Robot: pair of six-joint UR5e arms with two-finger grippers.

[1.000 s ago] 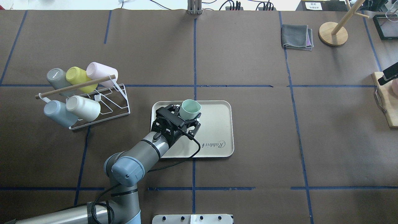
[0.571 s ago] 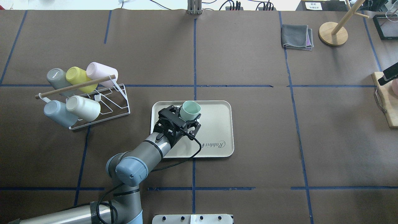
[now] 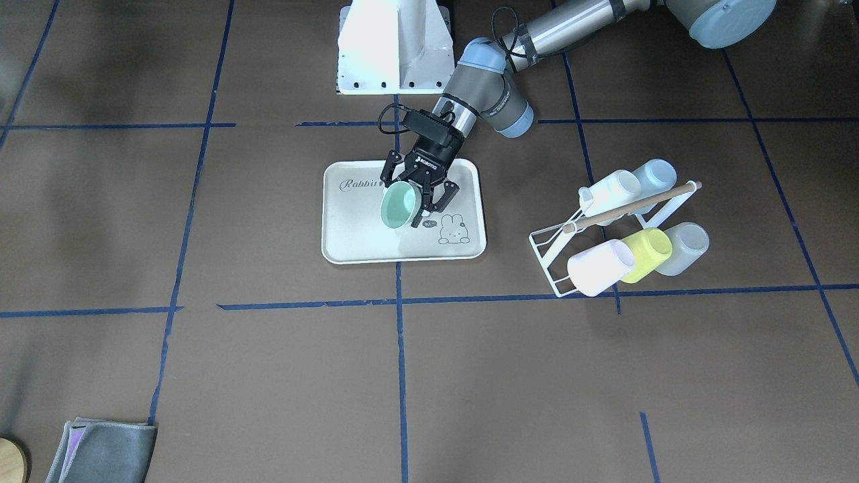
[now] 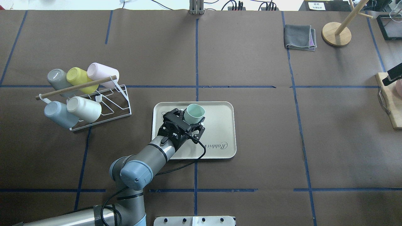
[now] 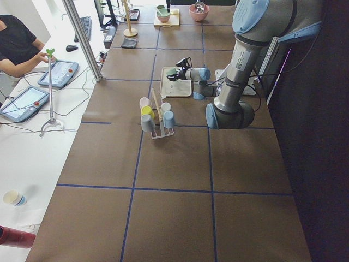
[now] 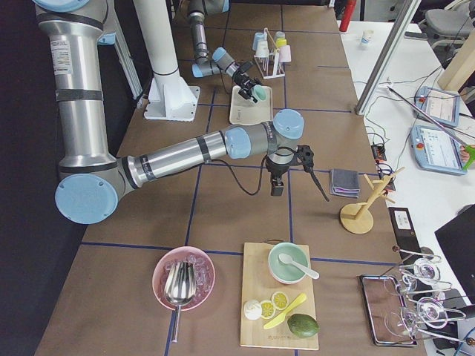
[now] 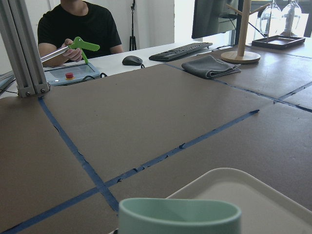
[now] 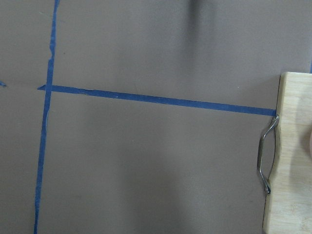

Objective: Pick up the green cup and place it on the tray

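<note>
The green cup (image 4: 194,113) is a pale mint tumbler, tilted with its mouth facing away from the robot. My left gripper (image 4: 189,120) is shut on it, one finger on each side. The cup hangs just above the far middle part of the cream tray (image 4: 220,125) with its "Rabbit" script. In the front-facing view the green cup (image 3: 399,206) is over the middle of the tray (image 3: 356,231). The left wrist view shows the cup's rim (image 7: 180,214) and the tray's edge (image 7: 243,192). My right gripper (image 4: 392,75) shows as a dark shape at the right edge; it is open.
A white wire rack (image 4: 103,106) with several pastel cups stands left of the tray. A folded grey cloth (image 4: 300,37) and a wooden stand (image 4: 336,34) sit at the far right. A wooden cutting board (image 4: 391,103) lies at the right edge.
My left gripper has moved the green cup a little toward the robot and lower over the tray. The left elbow has swung slightly right.
</note>
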